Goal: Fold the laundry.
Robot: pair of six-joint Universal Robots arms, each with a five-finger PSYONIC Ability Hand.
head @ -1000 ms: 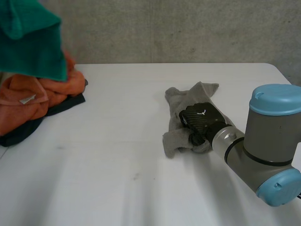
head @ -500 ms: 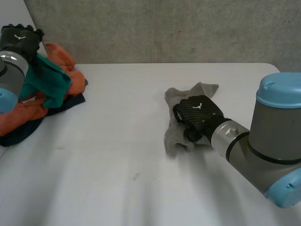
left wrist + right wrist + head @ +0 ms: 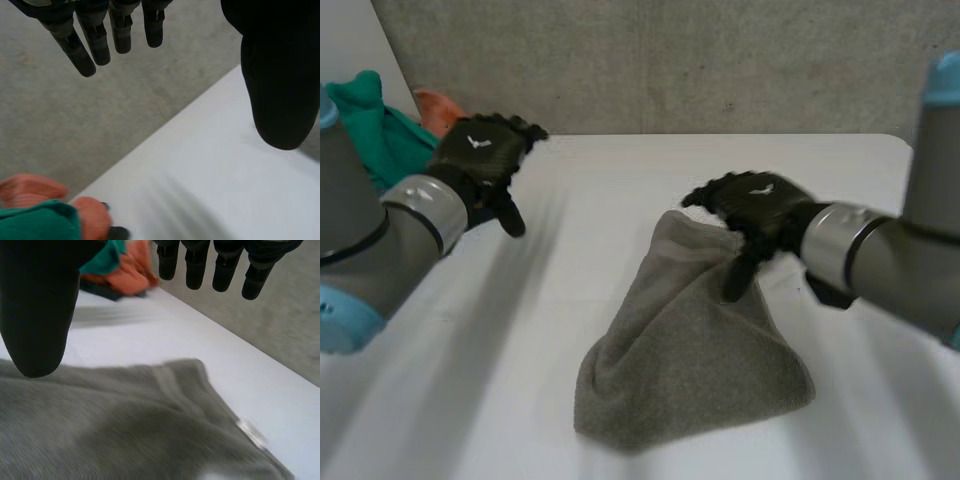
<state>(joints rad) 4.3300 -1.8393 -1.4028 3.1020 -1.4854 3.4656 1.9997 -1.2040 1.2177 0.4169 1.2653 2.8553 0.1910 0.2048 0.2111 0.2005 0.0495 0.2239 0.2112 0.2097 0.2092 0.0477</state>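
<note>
Currently: grey cloth [image 3: 690,370] rumpled on counter [image 3: 620,180] at 6 o'clock, peak just under right robot hand [image 3: 760,205], fingers [image 3: 195,270] spread, clamping nothing. Left robot hand [image 3: 485,155] empty at 10 o'clock, fingers [image 3: 100,40] straight, beside laundry pile [image 3: 375,130]. Risk: crooked fold if grabbed mid-edge instead of corners.

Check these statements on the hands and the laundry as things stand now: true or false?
1. The grey cloth lies under the right hand. True.
2. The green cloth and the orange cloth are heaped beyond the left hand. True.
3. The left hand grips the green cloth. False: its fingers are straight and hold nothing.
4. The grey cloth is folded into a neat square. False: it is spread unevenly on the table, unfolded.
</note>
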